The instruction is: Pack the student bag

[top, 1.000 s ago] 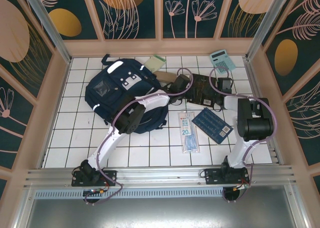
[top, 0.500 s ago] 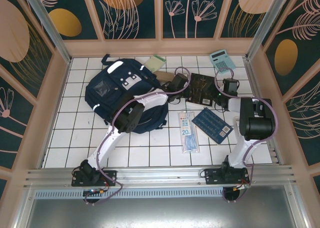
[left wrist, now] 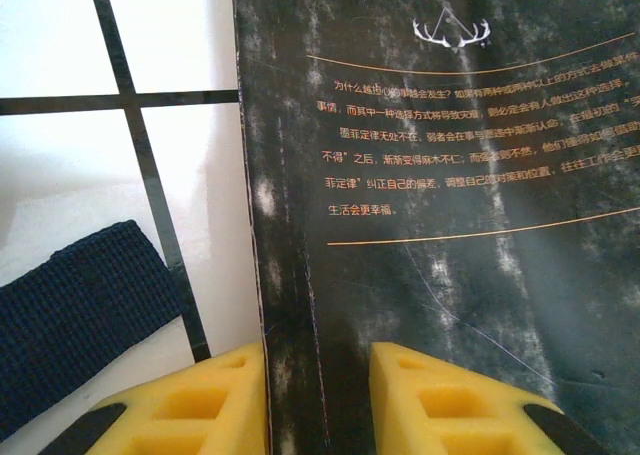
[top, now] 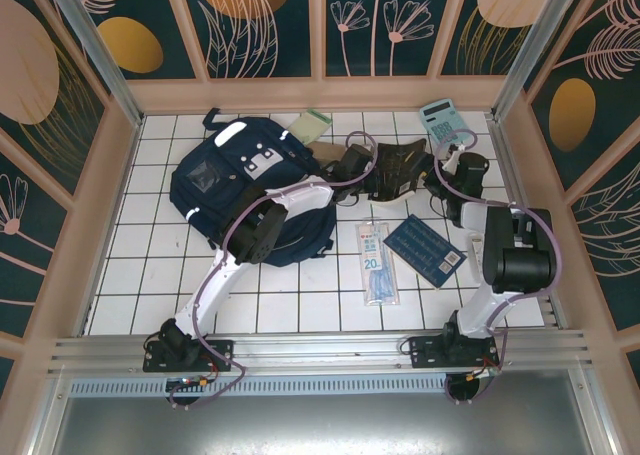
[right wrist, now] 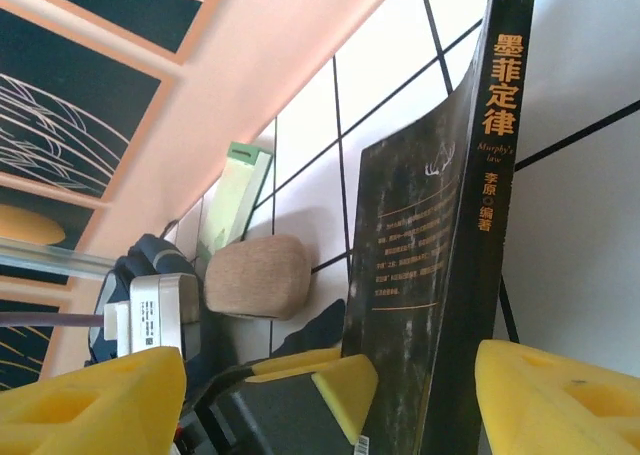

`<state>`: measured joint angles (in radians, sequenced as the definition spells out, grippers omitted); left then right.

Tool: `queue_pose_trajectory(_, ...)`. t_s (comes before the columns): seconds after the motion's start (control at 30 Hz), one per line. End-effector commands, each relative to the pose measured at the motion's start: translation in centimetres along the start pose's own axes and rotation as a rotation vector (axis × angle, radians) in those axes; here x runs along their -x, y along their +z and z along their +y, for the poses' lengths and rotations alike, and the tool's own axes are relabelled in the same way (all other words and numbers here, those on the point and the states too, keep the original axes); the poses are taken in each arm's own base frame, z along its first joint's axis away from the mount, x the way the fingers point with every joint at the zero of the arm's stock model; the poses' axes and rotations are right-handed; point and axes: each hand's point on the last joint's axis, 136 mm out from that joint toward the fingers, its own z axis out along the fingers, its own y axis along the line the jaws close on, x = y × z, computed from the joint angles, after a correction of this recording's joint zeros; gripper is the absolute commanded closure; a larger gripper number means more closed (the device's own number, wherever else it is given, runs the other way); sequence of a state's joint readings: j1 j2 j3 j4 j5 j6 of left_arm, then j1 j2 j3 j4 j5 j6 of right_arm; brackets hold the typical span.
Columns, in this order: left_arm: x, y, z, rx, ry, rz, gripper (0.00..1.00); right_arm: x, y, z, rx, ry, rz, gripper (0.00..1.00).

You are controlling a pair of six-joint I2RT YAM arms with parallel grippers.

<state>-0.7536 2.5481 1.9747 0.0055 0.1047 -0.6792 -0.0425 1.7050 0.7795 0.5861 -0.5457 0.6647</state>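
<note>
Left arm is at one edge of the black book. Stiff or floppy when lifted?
Probably somewhat floppy: the black book bows visibly in the right wrist view, like a softcover. If pinched at only one edge, it may swing or twist. Its cover looks smooth, so slipping is possible.

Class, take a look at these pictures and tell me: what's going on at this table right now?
Two robot arms are packing the student bag. The left claw is partly open at the edge of a dark book, which is tipped up off the tiled table. The right claw stands open around the book's spine. The book is not yet in the bag. A calculator, a blue booklet and a packet lie on the tiles.
</note>
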Motion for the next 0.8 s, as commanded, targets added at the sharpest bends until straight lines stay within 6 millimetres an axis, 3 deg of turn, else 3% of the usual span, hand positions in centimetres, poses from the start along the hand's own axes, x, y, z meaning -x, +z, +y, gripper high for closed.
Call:
queue_pose_trajectory(0.0, -5.4, 1.5, 0.0, -0.034, 0.001, 0.137, 0.69, -2.9, 1.5, 0.0, -0.022, 0.013, 0.138, 0.27)
queue_pose_trajectory(0.27, -5.4, 1.4, 0.0, -0.036, 0.002, 0.137, 0.69, -4.2, 1.9, -3.5, -0.188, 0.015, 0.173, 0.31)
queue_pose_trajectory(0.47, -5.5, 1.5, 0.1, -0.036, -0.002, 0.138, 0.69, -5.3, 2.4, -4.1, -0.193, 0.029, 0.209, 0.35)
queue_pose_trajectory(0.63, -5.7, 1.6, 0.1, -0.037, -0.001, 0.144, 0.69, -5.7, 2.2, -2.4, -0.102, -0.003, 0.200, 0.40)
queue_pose_trajectory(0.77, -5.3, 1.2, 0.2, -0.018, 0.017, 0.136, 0.66, -5.1, 1.9, -4.3, -0.270, -0.060, 0.188, 0.33)
